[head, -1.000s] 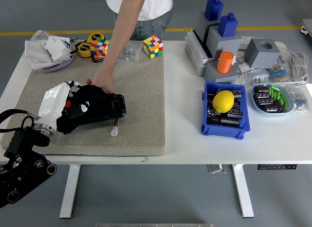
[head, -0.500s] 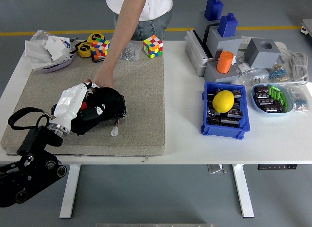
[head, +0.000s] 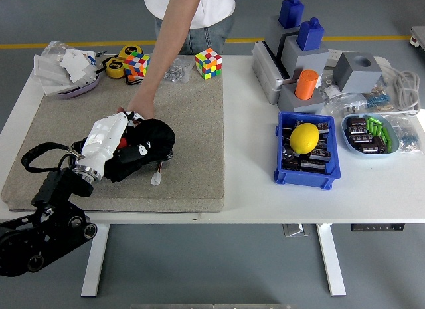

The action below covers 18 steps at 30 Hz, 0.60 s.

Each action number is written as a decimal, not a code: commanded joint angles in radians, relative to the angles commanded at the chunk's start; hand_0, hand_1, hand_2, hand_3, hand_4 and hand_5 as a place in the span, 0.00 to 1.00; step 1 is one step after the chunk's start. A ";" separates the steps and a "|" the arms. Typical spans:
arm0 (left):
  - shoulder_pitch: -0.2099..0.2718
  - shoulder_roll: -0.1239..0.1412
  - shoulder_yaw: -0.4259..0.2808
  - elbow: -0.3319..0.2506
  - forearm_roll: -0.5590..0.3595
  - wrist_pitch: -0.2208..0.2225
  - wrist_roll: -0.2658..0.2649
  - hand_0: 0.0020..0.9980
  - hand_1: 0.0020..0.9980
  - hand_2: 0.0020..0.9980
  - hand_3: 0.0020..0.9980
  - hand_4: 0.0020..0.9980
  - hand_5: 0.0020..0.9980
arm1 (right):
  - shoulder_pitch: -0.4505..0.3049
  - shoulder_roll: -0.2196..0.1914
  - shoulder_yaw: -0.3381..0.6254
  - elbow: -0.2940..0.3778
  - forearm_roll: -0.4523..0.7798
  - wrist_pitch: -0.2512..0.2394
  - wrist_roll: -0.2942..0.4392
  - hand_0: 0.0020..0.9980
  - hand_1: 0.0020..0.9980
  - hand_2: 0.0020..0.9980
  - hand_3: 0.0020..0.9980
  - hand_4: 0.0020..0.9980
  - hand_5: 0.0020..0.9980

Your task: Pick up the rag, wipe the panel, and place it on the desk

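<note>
While my left hand (head: 123,141) presses down with its fingers curled over the black rag (head: 151,140), the cloth sits bunched on the dark panel (head: 159,157) on the grey mat (head: 192,123). A person's hand (head: 141,110) rests at the panel's far edge, just beside mine. My right arm is out of sight.
</note>
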 joint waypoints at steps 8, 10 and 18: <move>-0.019 -0.013 0.018 0.000 -0.004 0.000 0.003 0.18 0.06 0.26 0.57 0.50 0.10 | 0.003 -0.001 -0.002 0.001 -0.001 -0.001 0.000 0.75 0.64 0.69 0.59 0.96 0.58; -0.020 -0.013 0.016 0.008 -0.007 0.000 0.002 0.18 0.06 0.26 0.57 0.50 0.10 | 0.002 0.000 -0.003 0.001 -0.002 0.000 -0.001 0.75 0.64 0.69 0.59 0.96 0.58; 0.005 0.010 -0.014 0.024 -0.004 0.000 -0.001 0.18 0.06 0.26 0.57 0.50 0.10 | -0.001 -0.001 0.003 0.001 -0.002 -0.001 -0.002 0.75 0.64 0.69 0.59 0.96 0.57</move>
